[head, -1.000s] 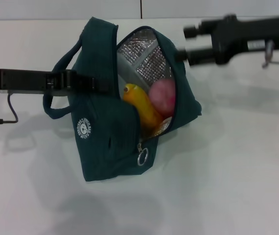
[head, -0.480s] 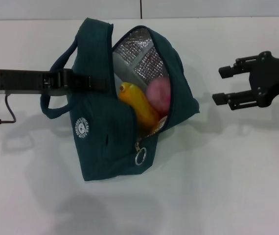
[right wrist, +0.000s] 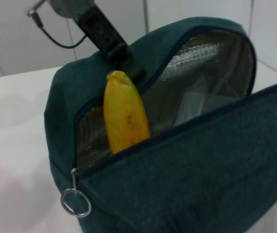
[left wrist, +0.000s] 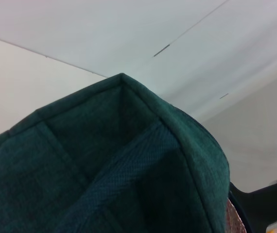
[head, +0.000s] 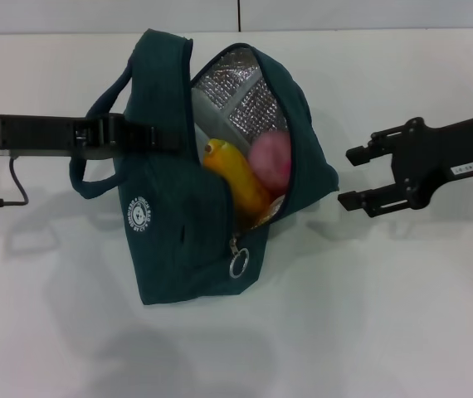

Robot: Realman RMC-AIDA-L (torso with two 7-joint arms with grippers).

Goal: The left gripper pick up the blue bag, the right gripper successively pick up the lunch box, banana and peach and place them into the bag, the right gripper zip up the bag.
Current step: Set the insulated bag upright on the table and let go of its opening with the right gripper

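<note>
The blue bag (head: 178, 240) hangs tilted over the white table, its zip open and the foil lining showing. My left gripper (head: 158, 137) is shut on the bag's top by the handles, and the right wrist view shows it too (right wrist: 112, 43). The banana (head: 236, 178) (right wrist: 126, 116) sticks out of the opening, with the peach (head: 270, 162) beside it. A pale clear shape against the lining looks like the lunch box (right wrist: 192, 104), mostly hidden. My right gripper (head: 344, 177) stands open and empty just right of the bag, apart from it. The ring zip pull (head: 238, 265) (right wrist: 75, 203) dangles at the opening's near end.
The white table (head: 386, 315) spreads around the bag, with bare surface in front and to the right. A wall with a seam runs along the back edge (head: 238, 15). A cable (head: 17, 186) trails from the left arm.
My right gripper has moved away from the bag's far top edge, swung to the right and nearer, then edged back toward the bag's right side. The bag and left gripper have barely shifted.
</note>
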